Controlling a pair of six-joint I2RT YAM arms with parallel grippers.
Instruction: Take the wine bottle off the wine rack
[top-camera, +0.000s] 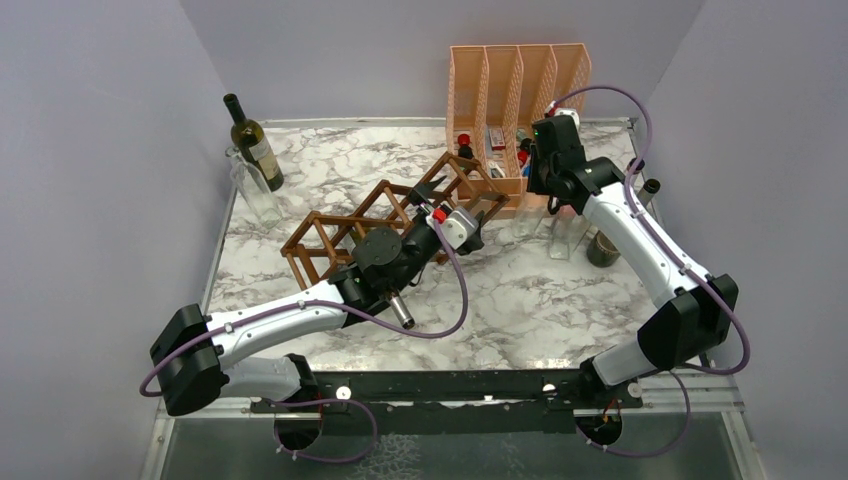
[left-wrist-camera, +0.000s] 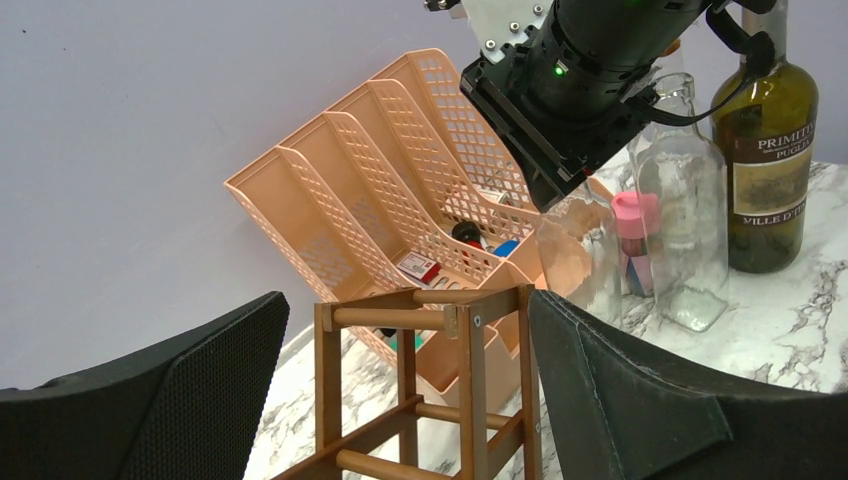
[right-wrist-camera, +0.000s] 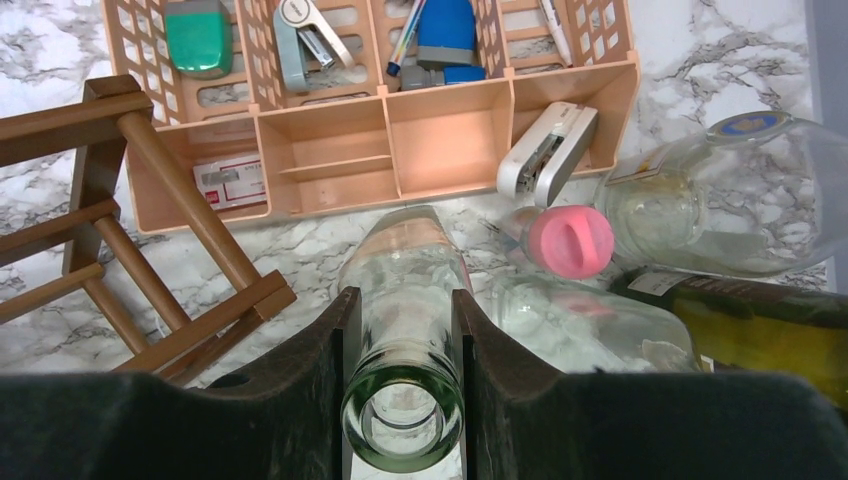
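Note:
The brown wooden wine rack (top-camera: 340, 230) lies diagonally across the marble table; a bottle lies in it, partly hidden under my left arm. My left gripper (top-camera: 485, 213) is open, and in the left wrist view its fingers (left-wrist-camera: 180, 400) straddle the rack's end post (left-wrist-camera: 470, 380) without touching it. My right gripper (right-wrist-camera: 402, 330) is shut on the neck of a clear glass wine bottle (right-wrist-camera: 402, 270). The bottle stands upright beside the rack's right end, in front of the organiser. In the top view the right gripper (top-camera: 541, 186) hides most of it.
A peach mesh file organiser (top-camera: 515, 95) with small items stands at the back. Clear bottles (top-camera: 566, 236), a pink-capped item (right-wrist-camera: 570, 240) and a dark green labelled bottle (left-wrist-camera: 765, 170) crowd the right. Another dark bottle (top-camera: 254, 143) and a clear one (top-camera: 255, 195) stand at back left.

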